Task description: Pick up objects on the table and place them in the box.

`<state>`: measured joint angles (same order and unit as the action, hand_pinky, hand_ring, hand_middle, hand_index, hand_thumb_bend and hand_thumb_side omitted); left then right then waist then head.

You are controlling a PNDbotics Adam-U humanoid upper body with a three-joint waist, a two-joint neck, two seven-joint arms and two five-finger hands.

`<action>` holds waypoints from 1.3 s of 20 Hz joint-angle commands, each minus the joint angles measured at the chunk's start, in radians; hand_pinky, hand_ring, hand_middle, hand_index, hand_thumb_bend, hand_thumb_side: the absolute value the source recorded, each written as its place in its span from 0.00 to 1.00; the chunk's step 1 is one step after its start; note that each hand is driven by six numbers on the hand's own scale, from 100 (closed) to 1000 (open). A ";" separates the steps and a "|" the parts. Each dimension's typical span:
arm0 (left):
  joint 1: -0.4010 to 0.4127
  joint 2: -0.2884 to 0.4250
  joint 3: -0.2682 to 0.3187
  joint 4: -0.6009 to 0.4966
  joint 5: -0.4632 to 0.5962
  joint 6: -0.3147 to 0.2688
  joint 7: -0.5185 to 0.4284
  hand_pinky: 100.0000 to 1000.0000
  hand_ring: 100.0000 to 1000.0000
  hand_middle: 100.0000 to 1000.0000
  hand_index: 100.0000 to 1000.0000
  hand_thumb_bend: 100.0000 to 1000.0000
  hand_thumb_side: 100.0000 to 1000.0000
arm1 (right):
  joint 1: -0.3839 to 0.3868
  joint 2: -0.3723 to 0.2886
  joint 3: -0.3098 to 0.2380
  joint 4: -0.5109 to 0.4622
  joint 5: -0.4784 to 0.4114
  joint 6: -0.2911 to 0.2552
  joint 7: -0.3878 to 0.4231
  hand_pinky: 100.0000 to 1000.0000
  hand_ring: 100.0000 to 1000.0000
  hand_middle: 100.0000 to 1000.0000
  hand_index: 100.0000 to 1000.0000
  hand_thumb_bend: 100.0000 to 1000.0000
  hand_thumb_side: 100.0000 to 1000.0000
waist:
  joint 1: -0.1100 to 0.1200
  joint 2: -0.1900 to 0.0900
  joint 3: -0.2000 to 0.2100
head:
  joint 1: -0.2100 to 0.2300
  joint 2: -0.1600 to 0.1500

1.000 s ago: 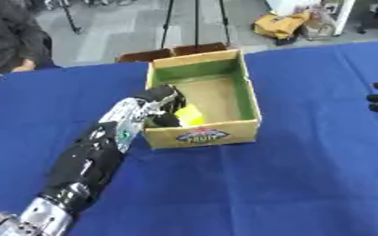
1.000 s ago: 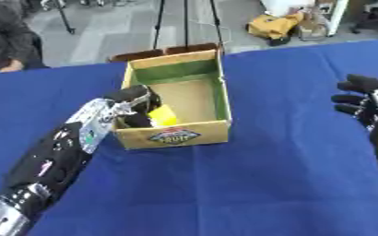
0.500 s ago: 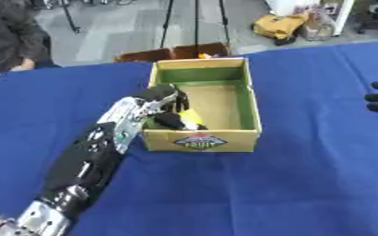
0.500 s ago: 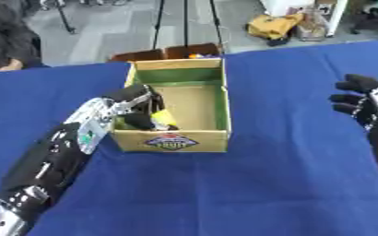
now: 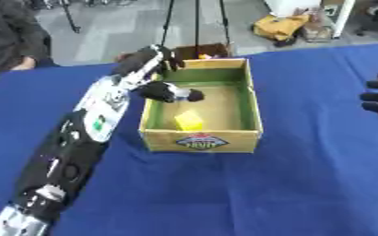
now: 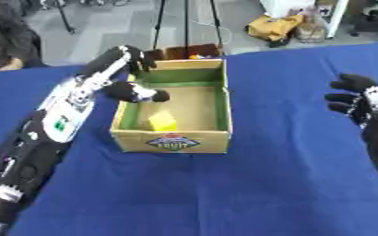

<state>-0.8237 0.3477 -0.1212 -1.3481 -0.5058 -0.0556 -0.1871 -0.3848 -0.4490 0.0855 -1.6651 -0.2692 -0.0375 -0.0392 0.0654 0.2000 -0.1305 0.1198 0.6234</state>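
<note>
Hovering over the left wall of the box (image 5: 200, 138), the left hand (image 5: 148, 69) has its fingers spread and holds nothing; its thumb points into the box. A yellow object (image 5: 189, 120) lies on the box floor, near the front wall. The right hand (image 6: 362, 103) waits at the right side above the blue table (image 6: 289, 184), fingers relaxed and empty. One risk, I think: the left arm is very close to the box wall, so pulling it back carelessly could catch the rim and drag or tip the box
</note>
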 commanded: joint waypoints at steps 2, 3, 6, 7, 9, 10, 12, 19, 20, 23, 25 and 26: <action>0.055 0.075 0.058 -0.180 0.272 0.004 0.064 0.58 0.47 0.50 0.67 1.00 0.70 | -0.003 -0.020 -0.017 -0.012 -0.002 -0.003 -0.008 0.78 0.74 0.75 0.85 0.00 0.84 | -0.007 -0.022 0.010 | -0.019 -0.006; 0.085 0.085 0.071 -0.214 0.327 0.001 0.078 0.57 0.47 0.50 0.66 1.00 0.70 | -0.002 -0.020 -0.019 -0.012 -0.002 -0.003 -0.009 0.78 0.74 0.75 0.85 0.00 0.84 | -0.008 -0.022 0.013 | -0.024 -0.006; 0.171 0.108 0.099 -0.291 0.433 0.003 0.104 0.57 0.46 0.50 0.66 1.00 0.70 | 0.004 -0.023 -0.022 -0.011 -0.001 -0.004 -0.013 0.78 0.74 0.75 0.85 0.00 0.84 | -0.010 -0.024 0.025 | -0.034 -0.005; 0.202 0.111 0.107 -0.311 0.458 0.002 0.110 0.57 0.46 0.50 0.66 1.00 0.70 | 0.005 -0.024 -0.023 -0.011 -0.001 -0.004 -0.013 0.78 0.74 0.75 0.85 0.00 0.84 | -0.010 -0.025 0.029 | -0.035 -0.003; 0.255 0.117 0.122 -0.343 0.494 0.002 0.120 0.56 0.46 0.49 0.66 1.00 0.71 | 0.005 -0.024 -0.024 -0.012 -0.002 -0.006 -0.014 0.78 0.74 0.75 0.85 0.00 0.84 | -0.011 -0.025 0.033 | -0.039 -0.002; 0.278 0.120 0.128 -0.355 0.506 0.002 0.123 0.56 0.46 0.49 0.66 1.00 0.71 | 0.004 -0.024 -0.025 -0.012 -0.002 -0.006 -0.015 0.78 0.74 0.75 0.85 0.00 0.84 | -0.012 -0.024 0.034 | -0.041 -0.003; 0.327 0.128 0.142 -0.372 0.526 0.003 0.131 0.56 0.46 0.49 0.66 1.00 0.72 | 0.005 -0.025 -0.024 -0.012 -0.002 -0.006 -0.014 0.78 0.74 0.75 0.85 0.00 0.84 | -0.013 -0.024 0.040 | -0.043 -0.003; 0.446 0.125 0.183 -0.399 0.547 0.004 0.159 0.56 0.46 0.49 0.65 1.00 0.73 | 0.009 -0.026 -0.026 -0.010 0.000 -0.006 -0.015 0.78 0.74 0.75 0.85 0.00 0.84 | -0.014 -0.027 0.057 | -0.051 0.002; 0.457 0.122 0.186 -0.402 0.547 0.003 0.160 0.56 0.45 0.49 0.65 1.00 0.73 | 0.009 -0.026 -0.026 -0.010 -0.001 -0.006 -0.016 0.78 0.74 0.75 0.85 0.00 0.84 | -0.015 -0.028 0.058 | -0.052 0.002; 0.484 0.117 0.192 -0.409 0.548 0.002 0.162 0.56 0.45 0.48 0.65 1.00 0.73 | 0.011 -0.025 -0.027 -0.009 -0.001 -0.007 -0.016 0.78 0.74 0.75 0.85 0.00 0.84 | -0.018 -0.028 0.060 | -0.056 0.001; 0.500 0.114 0.196 -0.413 0.548 0.001 0.162 0.56 0.45 0.48 0.65 1.00 0.73 | 0.011 -0.025 -0.027 -0.010 0.000 -0.007 -0.016 0.78 0.74 0.75 0.85 0.00 0.84 | -0.018 -0.028 0.061 | -0.054 0.001; 0.507 0.112 0.198 -0.414 0.548 0.000 0.161 0.56 0.45 0.48 0.65 1.00 0.73 | 0.011 -0.025 -0.027 -0.010 0.000 -0.007 -0.016 0.78 0.74 0.75 0.85 0.00 0.84 | -0.018 -0.029 0.062 | -0.054 0.002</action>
<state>-0.3103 0.4446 0.0608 -1.7367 0.0389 -0.0527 -0.0294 -0.3663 -0.4498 0.0682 -1.6647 -0.2692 -0.0435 -0.0532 0.0487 0.1881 -0.0687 0.0679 0.6235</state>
